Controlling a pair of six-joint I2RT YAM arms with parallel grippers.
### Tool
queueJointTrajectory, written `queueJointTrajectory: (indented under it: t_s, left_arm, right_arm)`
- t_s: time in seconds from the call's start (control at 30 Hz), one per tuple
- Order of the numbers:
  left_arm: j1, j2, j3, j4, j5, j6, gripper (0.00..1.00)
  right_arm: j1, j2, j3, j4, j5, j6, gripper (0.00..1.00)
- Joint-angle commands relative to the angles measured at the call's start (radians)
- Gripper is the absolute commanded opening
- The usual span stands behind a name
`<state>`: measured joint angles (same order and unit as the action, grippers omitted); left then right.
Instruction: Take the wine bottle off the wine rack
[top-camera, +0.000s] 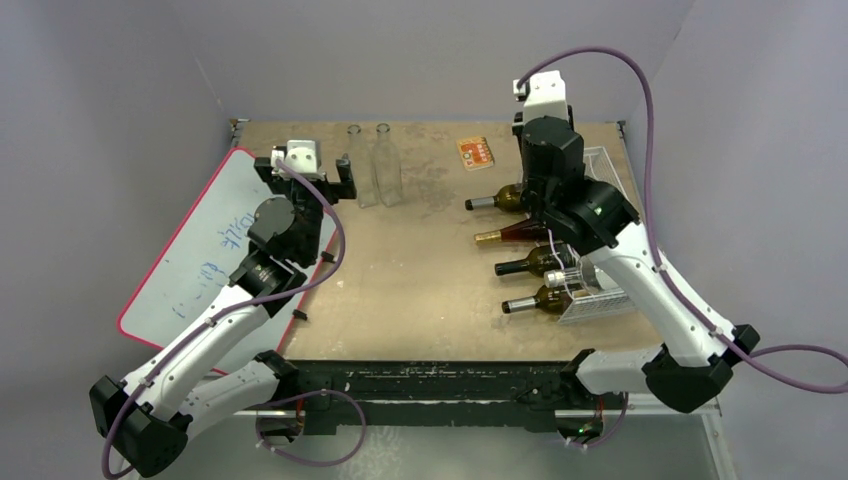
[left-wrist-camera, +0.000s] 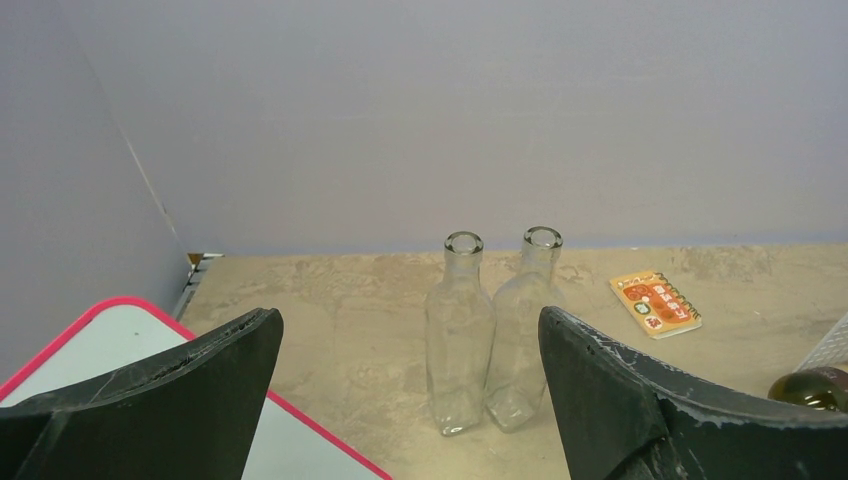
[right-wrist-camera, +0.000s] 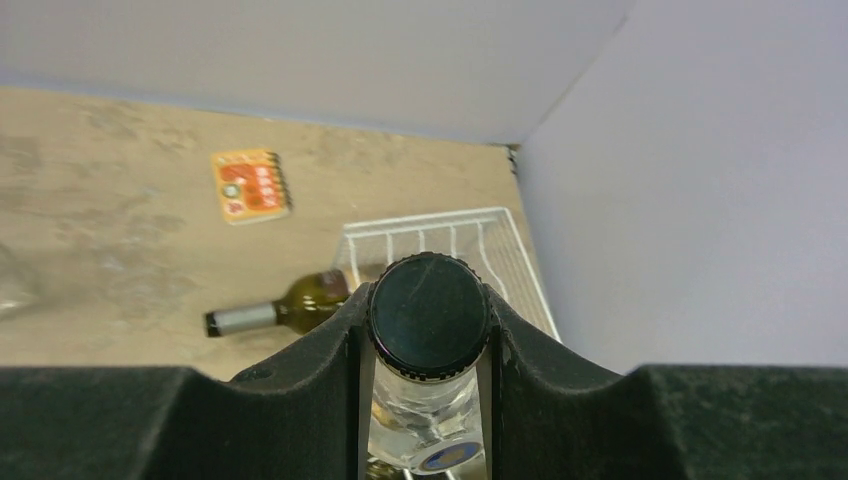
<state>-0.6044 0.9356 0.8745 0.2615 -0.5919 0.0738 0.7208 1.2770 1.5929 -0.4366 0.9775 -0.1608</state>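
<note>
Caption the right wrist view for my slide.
Right claw shut on the black-capped clear bottle, white wine rack beyond.

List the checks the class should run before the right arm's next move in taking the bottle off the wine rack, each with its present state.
1. Right tool closed on the neck of the clear black-capped bottle: ok.
2. That bottle's body free of the wine rack: cannot tell, hidden.
3. Left tool open, away from the rack: ok.
4. Two upright glass bottles well apart from the right arm: ok.
5. Dark wine bottles lying in the rack: ok.
</note>
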Motion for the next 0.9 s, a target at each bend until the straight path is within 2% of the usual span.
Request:
queueJointTrajectory:
  t_s: [0.0,0.4,0.87]
  left_arm:
    - [-0.005,-0.006,0.023,0.028,-0.02,0.032,1.0]
    - [-0.004,0.012,0.02,0.031,-0.031,0.065,1.0]
    - [-0.003,-0.002,0.014,0.038,-0.048,0.088,1.0]
  right_arm:
    - [0.0,0.008,0.147,0.119,-0.101,0.007,0.0]
    - [0.0,0.177,0.217,0.276,-0.373,0.117,0.0]
    - [-0.059,0.407,0.196,0.566,-0.474,0.323,0.0]
